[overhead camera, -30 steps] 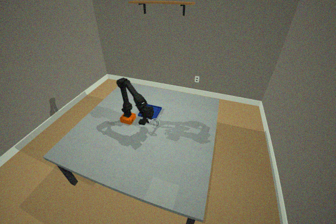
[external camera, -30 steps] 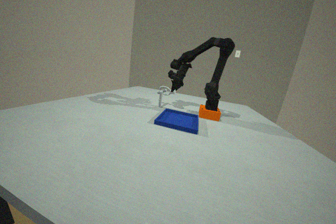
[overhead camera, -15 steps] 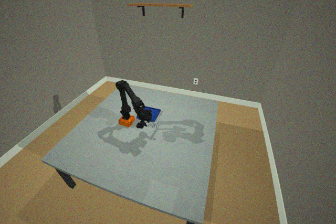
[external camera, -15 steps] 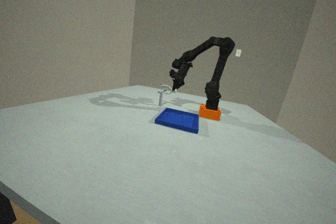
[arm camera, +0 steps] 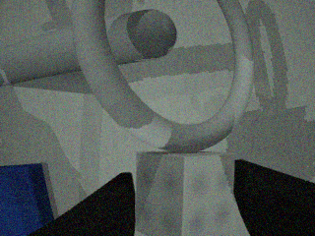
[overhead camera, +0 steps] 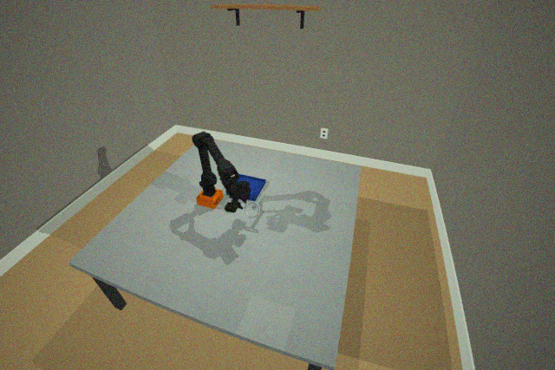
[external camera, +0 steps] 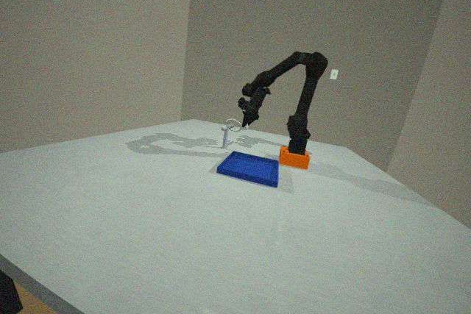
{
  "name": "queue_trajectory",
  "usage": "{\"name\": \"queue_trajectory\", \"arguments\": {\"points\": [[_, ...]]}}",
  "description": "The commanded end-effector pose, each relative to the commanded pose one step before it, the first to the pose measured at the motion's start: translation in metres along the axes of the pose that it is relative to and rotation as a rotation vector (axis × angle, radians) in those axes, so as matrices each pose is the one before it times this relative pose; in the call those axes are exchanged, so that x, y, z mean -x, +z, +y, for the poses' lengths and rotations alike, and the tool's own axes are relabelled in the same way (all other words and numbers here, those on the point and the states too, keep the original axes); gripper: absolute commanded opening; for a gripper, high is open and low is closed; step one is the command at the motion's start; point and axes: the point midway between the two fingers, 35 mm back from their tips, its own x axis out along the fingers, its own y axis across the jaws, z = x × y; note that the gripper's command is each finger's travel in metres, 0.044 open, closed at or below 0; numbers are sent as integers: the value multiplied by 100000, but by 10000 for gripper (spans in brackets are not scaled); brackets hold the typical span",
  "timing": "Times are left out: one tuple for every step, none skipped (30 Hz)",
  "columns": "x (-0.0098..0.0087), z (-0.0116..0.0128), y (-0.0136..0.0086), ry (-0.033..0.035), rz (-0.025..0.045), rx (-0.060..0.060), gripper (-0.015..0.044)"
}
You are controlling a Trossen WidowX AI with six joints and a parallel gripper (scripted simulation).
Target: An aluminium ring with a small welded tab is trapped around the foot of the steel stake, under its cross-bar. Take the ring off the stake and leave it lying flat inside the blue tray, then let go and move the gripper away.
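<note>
My gripper is shut on the ring's flat pale tab, seen between the dark fingers in the wrist view. The grey ring stands steeply tilted beyond the fingertips, raised to about the height of the cross-bar. The steel stake stands upright on the table. Its cross-bar comes in from the left behind the ring's left side, and its rounded end shows within the ring's opening. I cannot tell whether that end passes through the ring. The blue tray holds nothing.
The orange base block of the arm stands beside the tray. The grey table carries everything, with arm shadows across it. A wall shelf hangs far behind.
</note>
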Motion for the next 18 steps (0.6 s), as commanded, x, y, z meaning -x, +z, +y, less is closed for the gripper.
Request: {"name": "queue_trajectory", "arguments": {"points": [[73, -230, 99, 619, -235, 126, 0], [28, -112, 3, -10, 2, 3, 0], [28, -112, 2, -10, 1, 3, 0], [23, -92, 1, -8, 0, 2, 0], [4, -15, 0, -1, 0, 0, 0], [11, -45, 1, -4, 1, 1, 0], [18, -74, 2, -7, 1, 2, 0], [24, -99, 2, -9, 1, 2, 0], [25, -99, 2, -9, 1, 2, 0], [4, -17, 1, -2, 0, 0, 0], [13, -51, 2, -5, 1, 1, 0], [21, -86, 3, -8, 2, 2, 0], [27, -108, 3, -10, 2, 3, 0], [27, -108, 2, -9, 1, 3, 0], [4, -18, 1, -2, 0, 0, 0], [13, -54, 2, -5, 1, 1, 0], [22, -90, 3, -8, 2, 2, 0], [28, -111, 3, -10, 2, 3, 0]]}}
